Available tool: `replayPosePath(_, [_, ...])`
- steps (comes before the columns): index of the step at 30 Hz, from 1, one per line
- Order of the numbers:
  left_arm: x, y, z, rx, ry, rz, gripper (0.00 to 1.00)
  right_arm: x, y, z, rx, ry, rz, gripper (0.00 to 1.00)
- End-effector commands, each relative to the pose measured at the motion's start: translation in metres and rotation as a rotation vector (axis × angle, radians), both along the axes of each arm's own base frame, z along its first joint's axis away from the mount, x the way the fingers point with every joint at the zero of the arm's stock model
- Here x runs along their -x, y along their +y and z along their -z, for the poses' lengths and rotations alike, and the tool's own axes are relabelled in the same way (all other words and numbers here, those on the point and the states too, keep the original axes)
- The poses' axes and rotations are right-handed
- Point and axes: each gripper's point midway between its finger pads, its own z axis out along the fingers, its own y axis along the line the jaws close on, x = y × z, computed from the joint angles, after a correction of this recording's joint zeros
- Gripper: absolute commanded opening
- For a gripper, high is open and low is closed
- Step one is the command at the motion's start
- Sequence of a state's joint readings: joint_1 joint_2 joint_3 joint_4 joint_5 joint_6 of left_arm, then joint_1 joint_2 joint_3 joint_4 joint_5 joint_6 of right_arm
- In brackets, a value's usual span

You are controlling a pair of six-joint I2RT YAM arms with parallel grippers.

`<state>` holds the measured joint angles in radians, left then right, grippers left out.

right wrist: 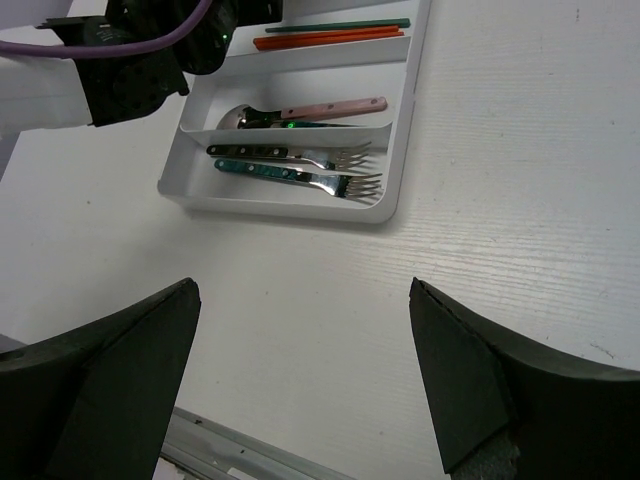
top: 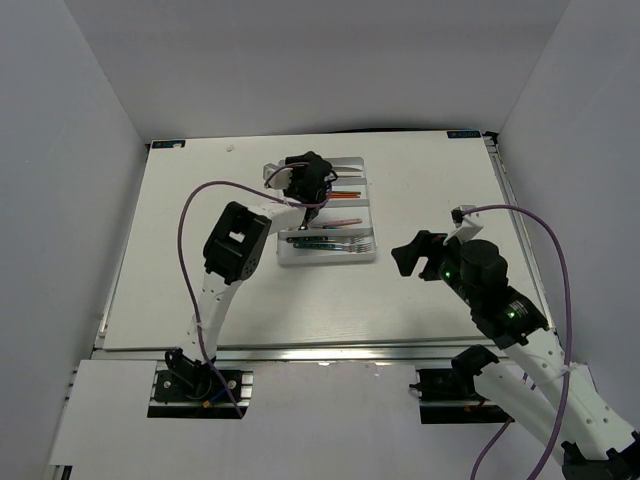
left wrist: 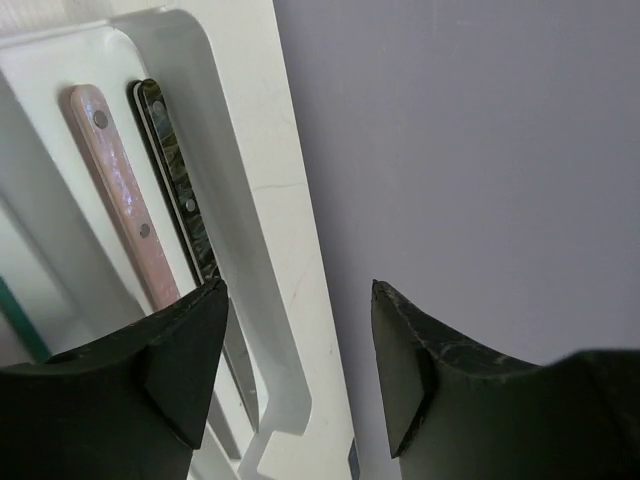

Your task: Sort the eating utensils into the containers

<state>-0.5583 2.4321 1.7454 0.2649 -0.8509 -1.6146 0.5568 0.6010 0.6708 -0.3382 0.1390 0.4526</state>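
The white tray (top: 330,262) lies in the middle of the table, its long containers side by side. In the right wrist view the tray (right wrist: 280,207) holds orange-red chopsticks (right wrist: 330,38) beside a dark one, a pink-handled piece (right wrist: 335,105), a dark-handled fork (right wrist: 290,153) and a teal-handled fork (right wrist: 295,176). My left gripper (top: 308,200) hovers over the tray's far half. In its own view the left gripper (left wrist: 300,330) is open and empty above the tray's end wall (left wrist: 215,120), with the pink handle (left wrist: 120,200) and a dark-handled knife (left wrist: 180,190) lying just left of it. My right gripper (top: 418,255) (right wrist: 305,370) is open over bare table, right of the tray.
Grey walls enclose the table on three sides. A metal rail (right wrist: 250,455) runs along the near table edge below my right gripper. The left arm's purple cable (top: 215,190) loops over the table left of the tray.
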Motion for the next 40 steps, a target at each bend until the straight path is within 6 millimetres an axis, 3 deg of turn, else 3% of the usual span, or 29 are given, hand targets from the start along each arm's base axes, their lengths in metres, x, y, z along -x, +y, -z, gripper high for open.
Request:
replayPosePath(1, [0.011,0.004,-0.102,0.061,-0.149,0.014,0.69,-0.001,0.001,-0.014,-0.018,-0.042,-0.003,0.89])
replayPosePath(2, [0.014,0.005,-0.115,0.046,-0.152,0.025,0.71,-0.001,0.001,-0.016,-0.020,-0.045,-0.005,0.89])
replayPosePath(4, [0.022,0.008,-0.138,-0.080,-0.121,0.064,0.89,-0.002,0.002,-0.015,-0.010,-0.036,-0.011,0.90])
replayPosePath(5, [0.031,0.014,-0.174,-0.109,-0.140,0.070,0.92,-0.003,0.003,-0.018,-0.006,-0.039,-0.012,0.89])
replayPosePath(6, [0.039,0.020,-0.178,-0.242,-0.076,0.098,0.98,-0.004,0.002,-0.018,0.001,-0.040,-0.013,0.89])
replayPosePath(7, [0.046,0.024,-0.188,-0.311,-0.055,0.122,0.98,-0.005,0.000,-0.019,0.020,-0.045,-0.006,0.89])
replayPosePath(8, [0.063,0.038,-0.221,-0.425,-0.051,0.134,0.98,-0.008,-0.008,-0.018,0.052,-0.029,0.033,0.89])
replayPosePath(10, [0.087,0.054,-0.232,-0.569,0.016,0.169,0.98,-0.011,-0.022,-0.018,0.103,-0.011,0.102,0.89])
replayPosePath(11, [0.111,0.073,-0.247,-0.682,0.052,0.185,0.98,-0.013,-0.034,-0.020,0.157,-0.010,0.151,0.89])
replayPosePath(13, [0.141,0.097,-0.243,-0.819,0.149,0.208,0.98,-0.014,-0.044,-0.025,0.203,-0.013,0.180,0.89])
replayPosePath(14, [0.157,0.112,-0.230,-0.923,0.224,0.224,0.98,-0.015,-0.050,-0.025,0.241,-0.009,0.198,0.89])
replayPosePath(15, [0.184,0.133,-0.243,-0.964,0.254,0.220,0.98,-0.013,-0.054,-0.032,0.255,-0.006,0.210,0.89])
replayPosePath(16, [0.197,0.144,-0.240,-1.011,0.290,0.230,0.98,-0.012,-0.056,-0.036,0.263,-0.006,0.214,0.89])
replayPosePath(17, [0.216,0.162,-0.220,-1.093,0.396,0.251,0.98,-0.011,-0.059,-0.039,0.276,-0.006,0.220,0.89])
replayPosePath(18, [0.235,0.178,-0.233,-1.100,0.395,0.230,0.98,-0.009,-0.061,-0.040,0.284,-0.003,0.221,0.89])
replayPosePath(20, [0.259,0.198,-0.229,-1.150,0.448,0.226,0.98,-0.007,-0.064,-0.051,0.277,-0.022,0.228,0.89])
replayPosePath(21, [0.281,0.212,-0.222,-1.168,0.482,0.231,0.98,-0.006,-0.065,-0.052,0.282,-0.024,0.226,0.89])
replayPosePath(24, [0.311,0.233,-0.203,-1.200,0.528,0.244,0.98,-0.002,-0.065,-0.054,0.282,-0.036,0.208,0.89])
replayPosePath(26, [0.335,0.250,-0.207,-1.184,0.514,0.215,0.98,0.001,-0.066,-0.049,0.289,-0.023,0.204,0.89])
replayPosePath(27, [0.343,0.257,-0.200,-1.192,0.530,0.206,0.98,0.002,-0.067,-0.047,0.291,-0.020,0.203,0.89])
replayPosePath(32, [0.372,0.275,-0.205,-1.135,0.459,0.151,0.98,0.005,-0.066,-0.028,0.289,-0.009,0.189,0.89])
replayPosePath(40, [0.382,0.286,-0.216,-1.106,0.417,0.085,0.98,0.003,-0.061,-0.019,0.280,0.002,0.179,0.89])
